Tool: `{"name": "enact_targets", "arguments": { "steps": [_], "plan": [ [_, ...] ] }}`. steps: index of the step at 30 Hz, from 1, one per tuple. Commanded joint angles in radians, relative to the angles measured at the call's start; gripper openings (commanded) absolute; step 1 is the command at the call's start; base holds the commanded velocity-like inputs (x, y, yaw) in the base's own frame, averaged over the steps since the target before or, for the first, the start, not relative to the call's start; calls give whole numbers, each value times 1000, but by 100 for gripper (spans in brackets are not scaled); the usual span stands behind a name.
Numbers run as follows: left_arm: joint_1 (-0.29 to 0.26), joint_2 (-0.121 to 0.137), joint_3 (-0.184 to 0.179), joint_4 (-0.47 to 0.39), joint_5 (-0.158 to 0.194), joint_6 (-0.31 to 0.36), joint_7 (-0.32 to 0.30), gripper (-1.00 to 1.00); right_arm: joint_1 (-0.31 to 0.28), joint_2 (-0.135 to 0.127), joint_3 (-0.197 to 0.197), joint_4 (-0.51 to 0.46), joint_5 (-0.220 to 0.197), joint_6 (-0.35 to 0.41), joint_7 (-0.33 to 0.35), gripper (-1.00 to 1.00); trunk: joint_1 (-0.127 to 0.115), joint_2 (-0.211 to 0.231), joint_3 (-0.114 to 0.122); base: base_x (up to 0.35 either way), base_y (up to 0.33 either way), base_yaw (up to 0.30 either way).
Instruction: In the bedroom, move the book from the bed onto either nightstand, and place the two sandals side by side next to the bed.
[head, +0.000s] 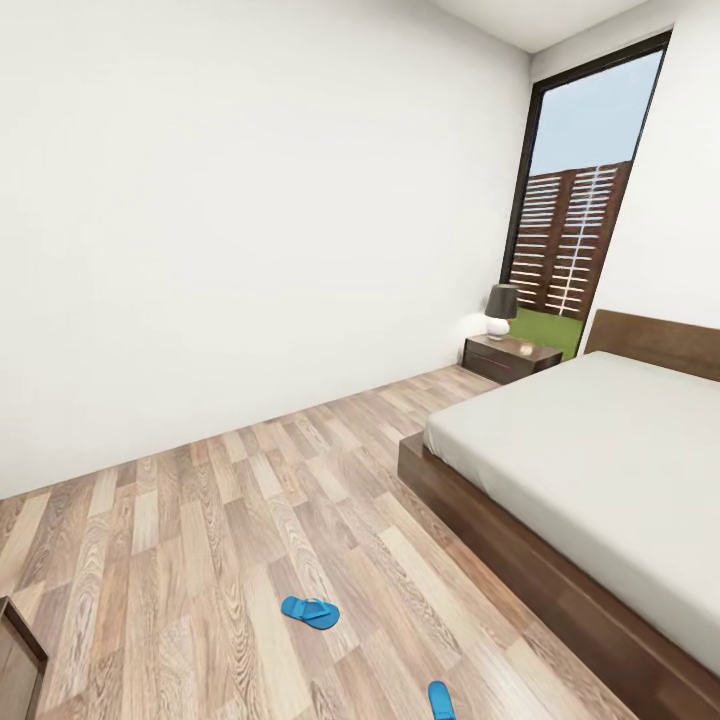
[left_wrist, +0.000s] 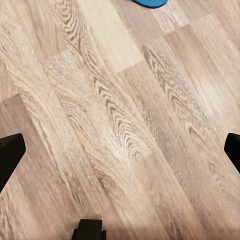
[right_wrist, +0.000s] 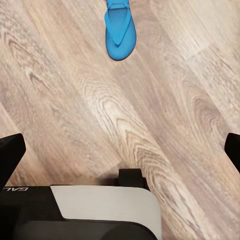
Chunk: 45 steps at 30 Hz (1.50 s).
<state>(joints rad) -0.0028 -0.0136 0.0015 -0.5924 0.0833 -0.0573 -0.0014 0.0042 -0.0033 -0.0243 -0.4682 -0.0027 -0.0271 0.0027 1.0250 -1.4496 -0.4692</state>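
Note:
Two bright-blue sandals lie apart on the wood floor: one sandal (head: 310, 611) in the open floor, the other sandal (head: 441, 699) cut by the head view's lower edge. The right wrist view looks down on a sandal (right_wrist: 119, 31); a blue sandal edge (left_wrist: 150, 3) shows in the left wrist view. The bed (head: 610, 450) with its pale mattress and dark frame stands at the right. A nightstand (head: 511, 357) stands by the window beyond it. The book is out of view. My left gripper (left_wrist: 120, 150) and right gripper (right_wrist: 120, 150) hang open over bare floor, their fingertips wide apart.
A lamp (head: 501, 310) with a dark shade stands on the nightstand. A tall dark-framed window (head: 580, 210) is behind it. A white wall (head: 250, 220) runs along the left. The corner of a dark piece of furniture (head: 18, 655) shows at the lower left.

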Motion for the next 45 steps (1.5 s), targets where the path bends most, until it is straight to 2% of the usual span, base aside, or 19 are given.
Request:
{"name": "enact_targets", "arguments": {
  "steps": [1, 25, 28, 30, 33, 36, 38, 39, 41, 45],
  "plan": [
    [0, 0, 0, 0, 9, -3, 0, 100, 0, 0, -2, -1, 0, -2, 0, 100, 0, 0, -1, 2, 0, 0],
    [0, 1, 0, -1, 9, -3, 0, 100, 0, -3, -3, -1, 1, -1, 6, 100, 0, 0, -1, 0, 0, 0],
    [0, 1, 0, -3, 9, -21, 0, 100, 0, -3, -3, -1, 1, -2, 5, 100, 0, 0, -1, 0, 0, 0],
    [-5, 0, 0, -33, 10, -67, 3, 100, 0, -1, -3, -1, 0, -2, 2, 100, 0, 0, -1, 0, 0, 0],
    [-12, -1, 0, -115, 10, -74, 6, 100, 0, 0, -3, -1, 0, -2, 1, 100, 0, 0, -1, 0, 0, 0],
    [-51, -3, 0, -194, 10, -24, 6, 100, 0, -1, -3, -1, 0, -2, 1, 100, 0, 0, -1, 0, 0, 0],
    [-99, -6, 0, -226, 10, 30, 5, 100, 0, -2, -3, -1, 0, -2, 0, 100, 0, 0, -1, 0, 0, 0],
    [-149, -12, -1, -244, 11, 90, 3, 100, 0, -2, -3, -1, 0, -2, 0, 100, 0, 0, -1, 0, 0, 0],
    [-193, -17, -1, -252, 13, 141, -2, 100, 0, -3, -3, -1, 0, -2, 0, 100, 0, 0, -1, 0, 0, 0],
    [-261, -23, -1, -256, 21, 199, -15, 100, 0, -3, -3, -1, 0, -2, 0, 100, 0, 0, -1, 0, 0, 0]
  ]
}}
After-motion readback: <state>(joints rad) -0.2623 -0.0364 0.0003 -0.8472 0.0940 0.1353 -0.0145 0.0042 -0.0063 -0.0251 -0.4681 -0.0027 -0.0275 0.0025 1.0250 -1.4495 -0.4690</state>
